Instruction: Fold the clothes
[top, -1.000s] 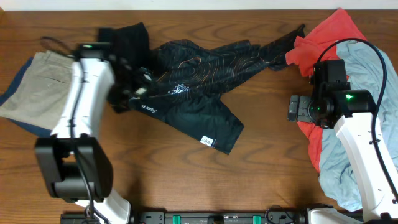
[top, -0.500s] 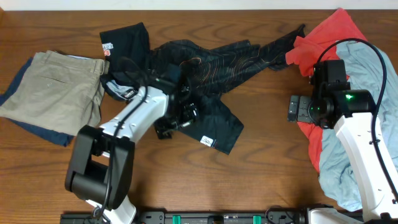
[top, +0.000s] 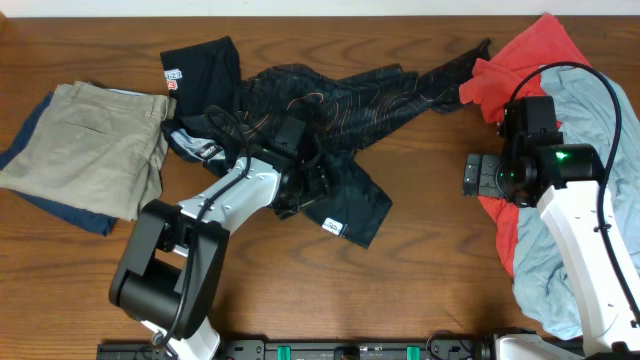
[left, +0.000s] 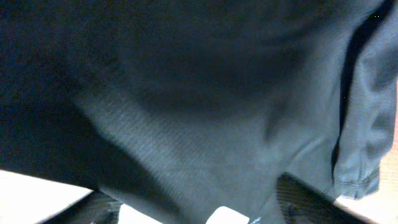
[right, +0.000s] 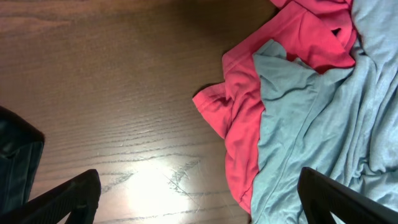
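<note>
The clothes, a black jersey (top: 340, 110) with thin orange lines, lie crumpled across the upper middle of the table. A white label shows near its lower hem. My left gripper (top: 312, 185) is pressed down on the jersey's lower middle. In the left wrist view dark fabric (left: 199, 93) fills the frame and lies bunched between the two fingers of the left gripper (left: 199, 196), which still stand apart. My right gripper (top: 470, 175) hangs open over bare wood, with nothing between its fingers. In the right wrist view the right gripper (right: 202, 196) is at the edge of the garment pile.
Tan trousers (top: 90, 140) lie at the left on a dark blue garment (top: 60, 210). A red garment (top: 530, 55) and a light-blue one (top: 560, 260) are piled at the right; the same red garment (right: 292, 43) and light-blue one (right: 323, 124) show close to the right fingers.
The left arm swung right from beside the trousers and came down on the jersey's lower part, and its fingers have narrowed. The right arm has not moved.
</note>
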